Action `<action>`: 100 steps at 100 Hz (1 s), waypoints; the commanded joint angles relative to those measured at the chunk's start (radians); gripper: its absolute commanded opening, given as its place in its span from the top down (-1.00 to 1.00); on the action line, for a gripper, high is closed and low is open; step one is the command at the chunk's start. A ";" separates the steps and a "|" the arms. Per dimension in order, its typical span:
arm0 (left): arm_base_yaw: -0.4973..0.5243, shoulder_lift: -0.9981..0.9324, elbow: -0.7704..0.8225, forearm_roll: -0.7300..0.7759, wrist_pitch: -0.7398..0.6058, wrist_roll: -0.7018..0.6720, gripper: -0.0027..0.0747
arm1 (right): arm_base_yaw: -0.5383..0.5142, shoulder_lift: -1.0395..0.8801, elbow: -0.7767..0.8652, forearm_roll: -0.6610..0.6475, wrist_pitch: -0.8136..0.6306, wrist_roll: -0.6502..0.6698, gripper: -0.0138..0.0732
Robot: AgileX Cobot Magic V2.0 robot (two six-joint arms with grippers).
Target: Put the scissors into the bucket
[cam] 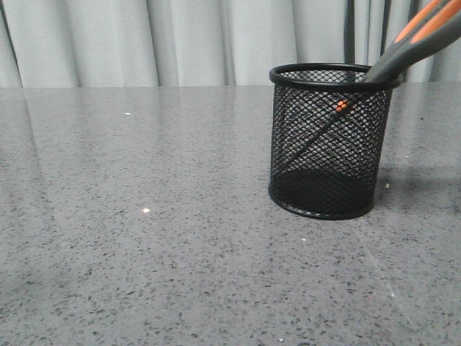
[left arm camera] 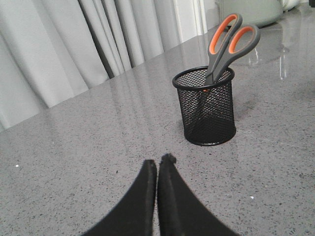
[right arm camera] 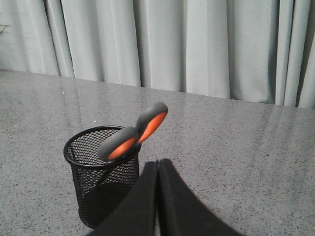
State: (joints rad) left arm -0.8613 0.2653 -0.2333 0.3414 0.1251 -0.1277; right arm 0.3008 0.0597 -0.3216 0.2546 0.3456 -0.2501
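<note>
The scissors (cam: pixel 416 37) lean inside the bucket (cam: pixel 328 144), handles sticking out; both grippers (left arm camera: pixel 158 164) (right arm camera: pixel 157 164) are pressed closed, holding nothing.

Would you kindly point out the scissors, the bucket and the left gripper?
scissors (left arm camera: pixel 235 40), left wrist view, orange-lined finger loop.
bucket (cam: pixel 328 155), front view, mesh wall.
left gripper (left arm camera: pixel 158 165), left wrist view, between closed fingertips.

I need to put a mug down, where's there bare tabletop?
Free: the table left of the bucket out to the curtain, and the strip in front of it. Crowded: only the bucket, where the scissors lean out to the right.
</note>
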 commanded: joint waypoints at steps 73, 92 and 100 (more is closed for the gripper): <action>0.673 -0.169 0.207 -0.246 -0.203 -0.012 0.98 | 0.000 0.010 -0.021 0.005 -0.089 0.001 0.80; 0.752 -0.248 0.274 -0.279 -0.189 -0.012 0.98 | 0.000 0.010 -0.021 0.005 -0.089 0.001 0.80; 0.765 -0.277 0.274 -0.285 -0.147 -0.012 0.98 | 0.000 0.010 -0.021 0.005 -0.089 0.001 0.80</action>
State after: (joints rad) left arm -0.1109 0.0046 0.0000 0.0735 0.0178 -0.1289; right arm 0.3008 0.0597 -0.3216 0.2546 0.3456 -0.2501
